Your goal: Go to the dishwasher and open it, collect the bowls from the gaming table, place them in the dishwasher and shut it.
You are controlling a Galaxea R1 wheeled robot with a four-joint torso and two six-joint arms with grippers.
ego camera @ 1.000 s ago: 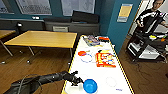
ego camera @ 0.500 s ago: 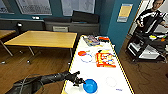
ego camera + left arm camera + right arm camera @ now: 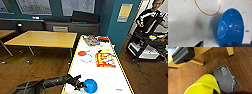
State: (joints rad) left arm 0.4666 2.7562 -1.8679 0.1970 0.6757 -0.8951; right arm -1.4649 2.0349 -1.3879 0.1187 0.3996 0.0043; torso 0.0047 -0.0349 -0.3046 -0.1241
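At the near end of the glossy white, yellow-rimmed gaming table [image 3: 100, 75], the left gripper [image 3: 81, 85] touched the bright blue round bowl [image 3: 90, 85]. From the left wrist, one finger [image 3: 199, 44] lay outside the bowl [image 3: 229, 27], another on its rim. From the right wrist, the yellow bowl [image 3: 204, 85] sat close against the gripper; I cannot tell its grip.

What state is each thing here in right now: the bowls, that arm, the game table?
Blue bowl: upright on the game table, empty, at the left pincer.
Yellow bowl: tilted, above the wood floor, close to the right wrist camera.
Left pincer: at the blue bowl's rim; grip unclear.
Game table: white top carrying the blue bowl and an orange disc.
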